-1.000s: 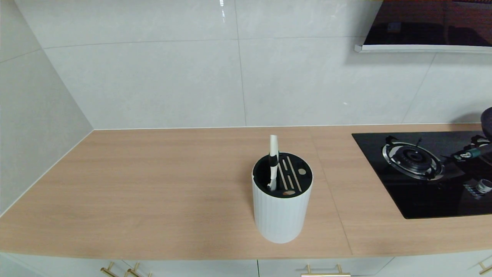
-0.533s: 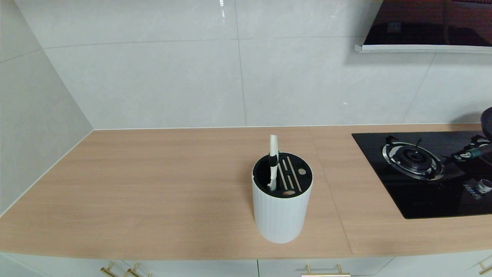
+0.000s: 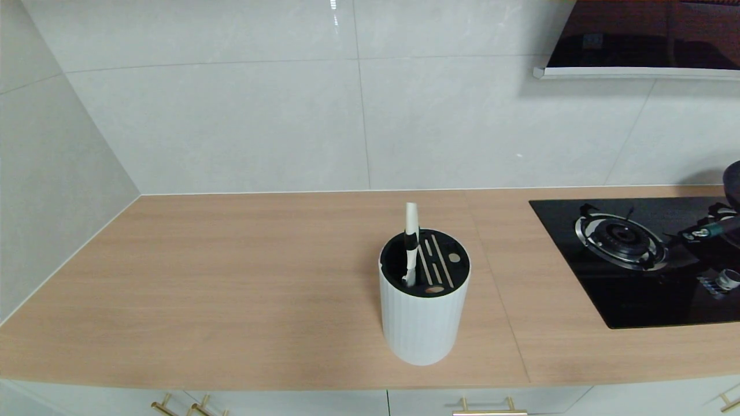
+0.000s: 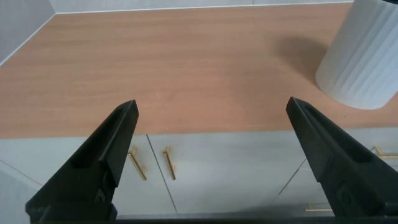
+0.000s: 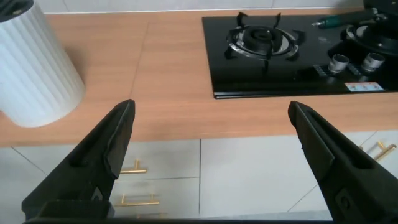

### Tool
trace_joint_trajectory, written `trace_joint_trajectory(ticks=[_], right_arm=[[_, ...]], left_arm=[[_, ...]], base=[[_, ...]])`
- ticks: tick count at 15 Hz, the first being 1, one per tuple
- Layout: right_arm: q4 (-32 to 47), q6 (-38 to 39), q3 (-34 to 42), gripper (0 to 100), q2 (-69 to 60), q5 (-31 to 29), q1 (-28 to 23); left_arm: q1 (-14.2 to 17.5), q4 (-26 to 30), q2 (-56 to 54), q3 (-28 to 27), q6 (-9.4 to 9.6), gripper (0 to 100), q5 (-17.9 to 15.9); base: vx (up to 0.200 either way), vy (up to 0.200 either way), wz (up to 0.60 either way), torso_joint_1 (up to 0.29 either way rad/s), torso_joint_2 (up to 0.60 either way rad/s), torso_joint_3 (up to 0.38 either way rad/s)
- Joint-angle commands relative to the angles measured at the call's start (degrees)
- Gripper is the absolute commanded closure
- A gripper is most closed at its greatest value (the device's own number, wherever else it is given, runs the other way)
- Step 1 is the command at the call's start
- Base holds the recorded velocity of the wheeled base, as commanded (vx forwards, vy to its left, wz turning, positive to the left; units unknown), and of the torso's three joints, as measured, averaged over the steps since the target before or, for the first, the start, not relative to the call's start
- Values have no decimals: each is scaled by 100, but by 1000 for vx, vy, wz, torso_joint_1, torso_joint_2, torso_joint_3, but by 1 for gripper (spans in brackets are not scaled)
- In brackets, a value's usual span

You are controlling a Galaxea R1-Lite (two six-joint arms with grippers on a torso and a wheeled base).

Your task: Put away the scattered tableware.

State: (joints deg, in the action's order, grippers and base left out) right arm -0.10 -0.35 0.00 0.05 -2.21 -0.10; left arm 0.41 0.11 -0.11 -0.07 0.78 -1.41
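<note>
Left fingers (image 4: 109,155) and right fingers (image 5: 102,155) gape wide and empty just before the surface (image 3: 231,289); a white utensil (image 3: 410,242) stands in the holder (image 3: 424,323).

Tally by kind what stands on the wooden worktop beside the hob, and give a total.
White ribbed utensil holder: 1
White-handled utensil, standing in the holder: 1
Total: 2
</note>
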Motion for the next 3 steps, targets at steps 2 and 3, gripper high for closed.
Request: trace_joint_trajectory(ticks=[2,3], right_arm=[[19,-9,0,0,13,27,1],[19,-9,0,0,13,27,1]], left_arm=[[2,-2,11,-1,1,0,1],[2,-2,11,-1,1,0,1]], base=[[0,0,0,0,0,0],[0,0,0,0,0,0]])
